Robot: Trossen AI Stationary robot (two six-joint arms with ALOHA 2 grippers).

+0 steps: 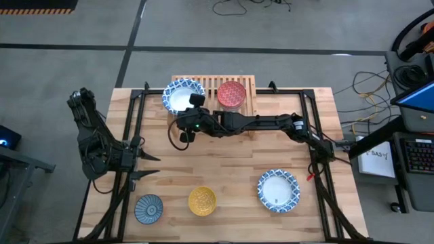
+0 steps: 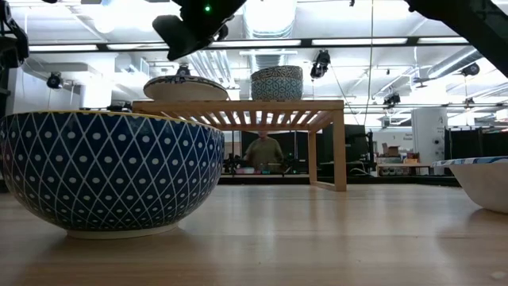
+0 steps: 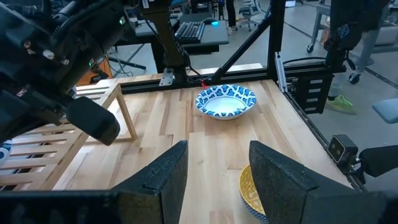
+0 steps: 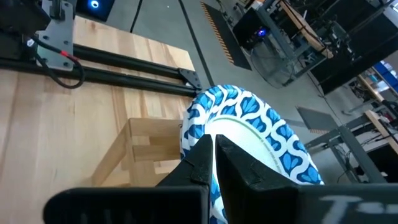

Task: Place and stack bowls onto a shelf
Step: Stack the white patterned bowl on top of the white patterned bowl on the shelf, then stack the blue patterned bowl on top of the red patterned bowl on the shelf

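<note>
The light-wood shelf (image 1: 247,88) stands at the table's far edge. On its slats rest a white bowl with a blue patterned rim (image 1: 182,95) at the left end and a red bowl (image 1: 231,95) beside it. My right gripper (image 4: 213,146) reaches across from the right. It is shut, with its tips at that white bowl's (image 4: 261,130) near right rim. On the table lie a grey-blue bowl (image 1: 148,208), a yellow bowl (image 1: 202,200) and a second white bowl (image 1: 278,190). My left gripper (image 3: 214,174) waits open at the table's left, above bare wood. My right gripper has its shut fingertips (image 4: 202,155) right at the near right part of the white bowl's blue rim (image 4: 205,121), coming from the table's right side and slanting slightly down. Whether they touch the rim I cannot tell. The bowl rests on the shelf's slats.
Black frame rails (image 1: 135,129) run along the table's left, right and far sides. The shelf's right end (image 1: 249,102) holds the red bowl. The yellow bowl (image 2: 111,171) fills the low view's left. A person (image 2: 263,151) shows in the room behind the shelf.
</note>
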